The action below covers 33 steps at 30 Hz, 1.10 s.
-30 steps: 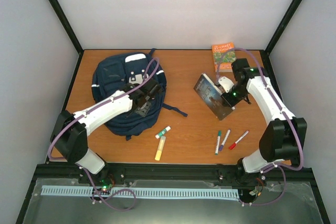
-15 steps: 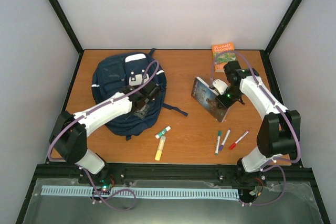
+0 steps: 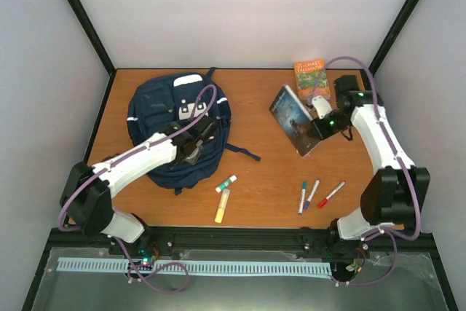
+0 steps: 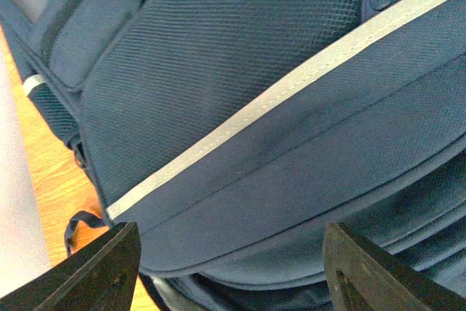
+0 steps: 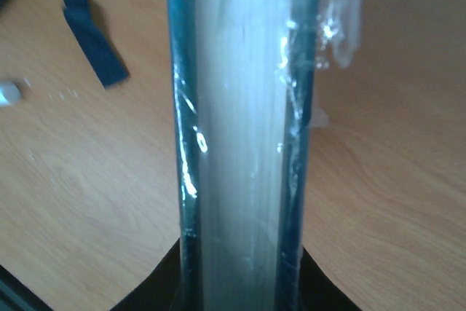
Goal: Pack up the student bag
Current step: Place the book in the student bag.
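The navy student bag (image 3: 156,118) with white stripes lies at the back left of the table. It fills the left wrist view (image 4: 277,107). My left gripper (image 3: 195,143) hovers over the bag's front, jaws wide open and empty. My right gripper (image 3: 314,127) is shut on a dark-covered book (image 3: 293,119) and holds it tilted above the table at the right. The right wrist view shows the book edge-on (image 5: 240,143), pages pale between plastic-wrapped covers.
An orange book (image 3: 312,78) lies at the back right. A yellow highlighter (image 3: 221,205) and a green-capped glue stick (image 3: 226,183) lie at the front centre. Three markers (image 3: 314,194) lie at the front right. A bag strap (image 3: 244,152) trails onto the table.
My right gripper has lifted the dark book and swung it toward the back, turning it slightly. My left gripper has shifted slightly over the bag's front.
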Each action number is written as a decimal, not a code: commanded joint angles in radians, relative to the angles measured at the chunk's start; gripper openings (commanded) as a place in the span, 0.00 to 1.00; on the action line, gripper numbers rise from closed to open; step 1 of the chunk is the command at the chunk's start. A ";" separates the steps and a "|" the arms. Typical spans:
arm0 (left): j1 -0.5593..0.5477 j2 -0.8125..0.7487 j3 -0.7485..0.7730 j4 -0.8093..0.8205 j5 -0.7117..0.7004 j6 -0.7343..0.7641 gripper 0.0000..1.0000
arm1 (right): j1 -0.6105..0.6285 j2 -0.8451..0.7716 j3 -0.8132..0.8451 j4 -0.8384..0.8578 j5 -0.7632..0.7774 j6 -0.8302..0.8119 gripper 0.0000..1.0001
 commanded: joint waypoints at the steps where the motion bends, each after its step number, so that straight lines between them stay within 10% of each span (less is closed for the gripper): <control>1: -0.010 -0.112 -0.038 0.073 -0.048 0.072 0.71 | -0.052 -0.167 -0.016 0.155 -0.300 0.035 0.03; 12: -0.166 -0.078 -0.063 0.093 0.191 0.203 0.46 | -0.060 -0.359 -0.348 0.435 -0.536 0.120 0.03; 33: -0.185 0.225 0.018 0.100 -0.050 0.175 0.40 | -0.062 -0.362 -0.402 0.433 -0.570 0.097 0.03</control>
